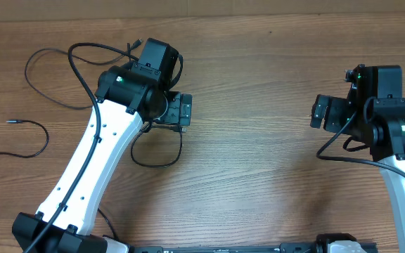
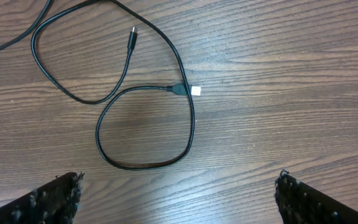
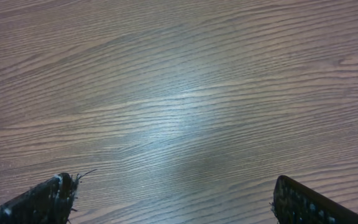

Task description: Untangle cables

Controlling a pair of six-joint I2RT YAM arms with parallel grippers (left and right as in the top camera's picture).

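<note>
Several thin black flexible cables (image 1: 155, 166) lie on the left half of the brown wood-grain surface (image 1: 259, 183). One cable (image 2: 192, 127) curls into a loop directly beneath the left jaws, its pale-tipped plug (image 2: 196, 91) touching the loop. Left jaws and right jaws stand wide, holding nothing. The right jaws hang well apart from the cables.

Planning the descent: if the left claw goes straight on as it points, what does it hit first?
Likely the thin black cable loop lying on the brown wooden table, at its near curve, straight ahead of the open left claw. Depth is unclear.
</note>
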